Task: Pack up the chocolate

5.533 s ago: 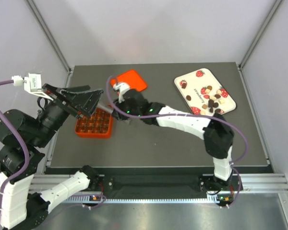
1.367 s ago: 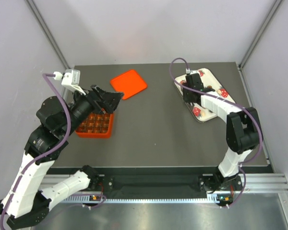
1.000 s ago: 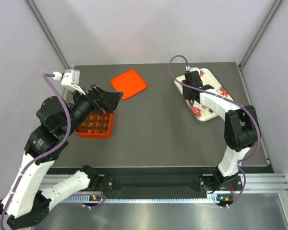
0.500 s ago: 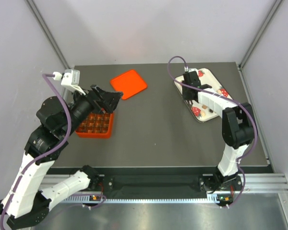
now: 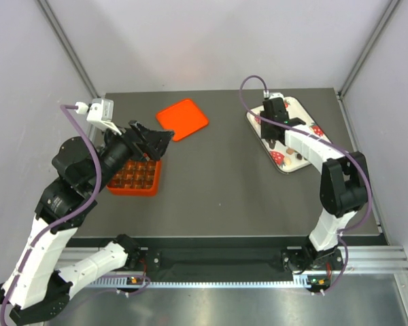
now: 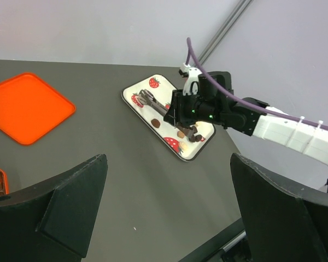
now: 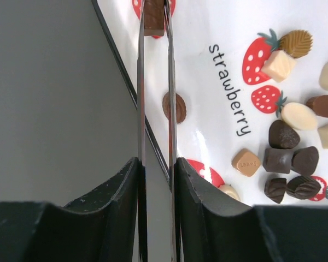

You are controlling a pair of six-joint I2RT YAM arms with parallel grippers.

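Nearest the arm bases, the left gripper (image 5: 155, 138) hangs with its jaws spread wide and nothing between them, high over the table, well above the level of the orange box (image 5: 132, 175). The box's square compartments lie uncovered on the dark table (image 5: 224, 190), and the flat orange lid (image 5: 182, 118) sits apart, farther back. Across on the right, the right gripper (image 6: 175, 120) reaches over the strawberry tray (image 7: 199, 93). Its long thin blades are drawn narrow, with a brown chocolate (image 7: 153, 15) pinched between the tips at the tray's left end. The other chocolates (image 7: 287, 158) lie loose on the tray, mostly toward its other end. The step in hand looks to be the pick, though whether the piece is clear of the tray cannot be told. Next it likely needs a straight lift, a carry leftward, and a release over a free compartment.
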